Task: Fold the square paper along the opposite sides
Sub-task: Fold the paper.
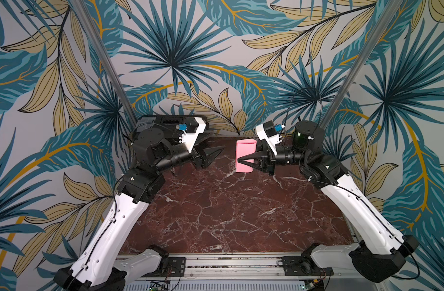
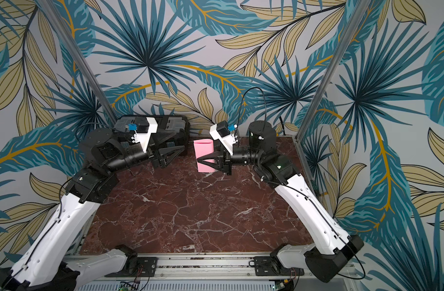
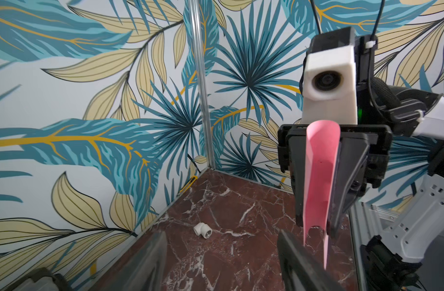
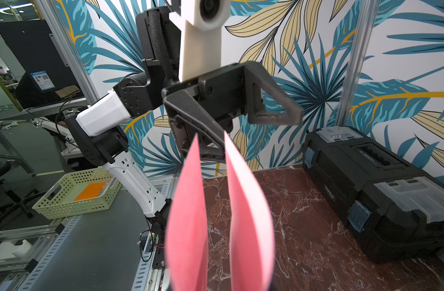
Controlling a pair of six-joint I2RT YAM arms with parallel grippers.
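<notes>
- Dark red, white-veined marble-look tabletop (image 1: 215,214), glossy and hard; teal-and-tan leaf-print wallpaper (image 1: 165,50) on the walls behind.
- Landmark: chunky black plastic toolbox (image 4: 379,181) with clear lid compartments and blue latches, at the table's back edge.
- Thin, plain light-pink square paper (image 1: 244,151) just beside the toolbox on its right-arm side, not touching it, seemingly lifted off the marble; contact of its lower edges with the table not clear.
- Bent into a loose, sideways U: rounded bend toward the right gripper, 2 leaves reaching toward the left one and standing apart, no sharp crease anywhere.
- Right gripper (image 1: 242,160), black with tapered triangular fingers, pinching both leaves about mid-height from the side away from the toolbox.
- Left gripper (image 4: 262,134), same black wedge fingers, spread wide and holding nothing, between toolbox and paper, near the sheet without touching.
- Judged progress: roughly halfway, with opposite sides brought toward each other and the fold formed but not set.
- Judged remainder: matching the 2 free edges, then pressing the bend flat into 1 crease.
- Matte, limp yet springy-looking sheet; likely to reopen if let go before creasing.
- Small white plastic pipe elbow (image 3: 202,229) lying on the marble at a wall's foot; place relative to the toolbox not tellable.
</notes>
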